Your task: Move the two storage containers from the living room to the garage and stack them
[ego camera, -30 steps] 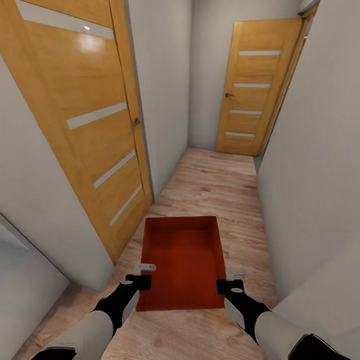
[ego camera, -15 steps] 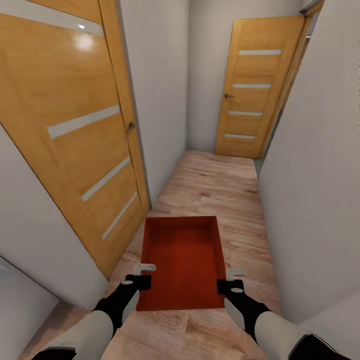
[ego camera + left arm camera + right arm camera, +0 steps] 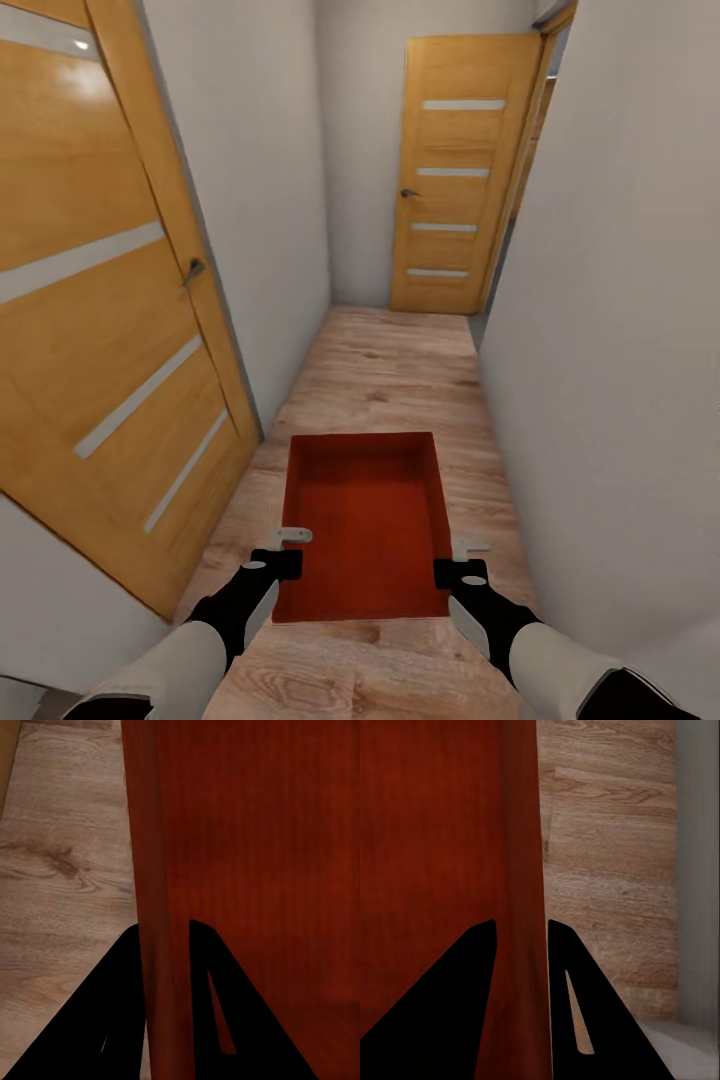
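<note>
In a narrow hallway, an orange-red storage container (image 3: 365, 525) is carried low in the centre of the frame.
White walls (image 3: 610, 330) flank a wood-plank floor (image 3: 390, 370); one honey-wood door (image 3: 100, 300) fills the left, another (image 3: 455, 175) stands upper centre. The left pincer (image 3: 283, 550) clamps the container's left wall, the right pincer (image 3: 462, 560) its right wall.

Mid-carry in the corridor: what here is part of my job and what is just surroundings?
Job:
storage container
left tool, clamped on its side wall
right tool, clamped on the opposite wall

Surroundings:
wood-plank floor
near door
far door
white walls
</note>
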`<state>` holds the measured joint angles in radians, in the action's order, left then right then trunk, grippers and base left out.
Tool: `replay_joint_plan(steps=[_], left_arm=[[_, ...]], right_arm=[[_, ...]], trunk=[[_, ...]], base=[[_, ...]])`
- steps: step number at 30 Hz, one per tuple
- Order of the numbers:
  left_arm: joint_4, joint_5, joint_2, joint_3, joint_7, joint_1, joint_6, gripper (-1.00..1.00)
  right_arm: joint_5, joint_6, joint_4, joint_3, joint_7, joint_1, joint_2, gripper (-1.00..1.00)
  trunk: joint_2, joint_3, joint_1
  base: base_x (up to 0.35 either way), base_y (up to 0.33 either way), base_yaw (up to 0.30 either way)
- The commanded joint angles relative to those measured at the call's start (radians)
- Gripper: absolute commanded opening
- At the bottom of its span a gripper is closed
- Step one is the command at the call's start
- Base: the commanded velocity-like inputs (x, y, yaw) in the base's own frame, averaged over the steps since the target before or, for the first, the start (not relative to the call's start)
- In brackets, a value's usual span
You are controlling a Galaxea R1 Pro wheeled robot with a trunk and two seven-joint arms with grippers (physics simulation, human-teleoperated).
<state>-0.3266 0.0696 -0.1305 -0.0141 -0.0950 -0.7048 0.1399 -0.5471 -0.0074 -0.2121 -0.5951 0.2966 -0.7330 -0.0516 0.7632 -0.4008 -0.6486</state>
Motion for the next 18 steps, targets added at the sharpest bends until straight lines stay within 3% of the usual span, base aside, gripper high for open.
replay_joint_plan(steps=[1, 18], left_arm=[[0.006, -0.002, -0.003, 0.019, -0.008, 0.001, 0.006, -1.00], [0.006, -0.002, -0.003, 0.019, -0.008, 0.001, 0.006, -1.00]], right_arm=[[0.013, -0.003, -0.001, 0.009, 0.010, -0.002, -0.001, -1.00], [0.013, -0.003, -0.001, 0.009, 0.010, -0.002, -0.001, -1.00]], trunk=[[0.001, -0.001, -0.001], [0.001, -0.001, -0.001]], base=[[0.323, 0.000, -0.075], [0.323, 0.000, -0.004]])
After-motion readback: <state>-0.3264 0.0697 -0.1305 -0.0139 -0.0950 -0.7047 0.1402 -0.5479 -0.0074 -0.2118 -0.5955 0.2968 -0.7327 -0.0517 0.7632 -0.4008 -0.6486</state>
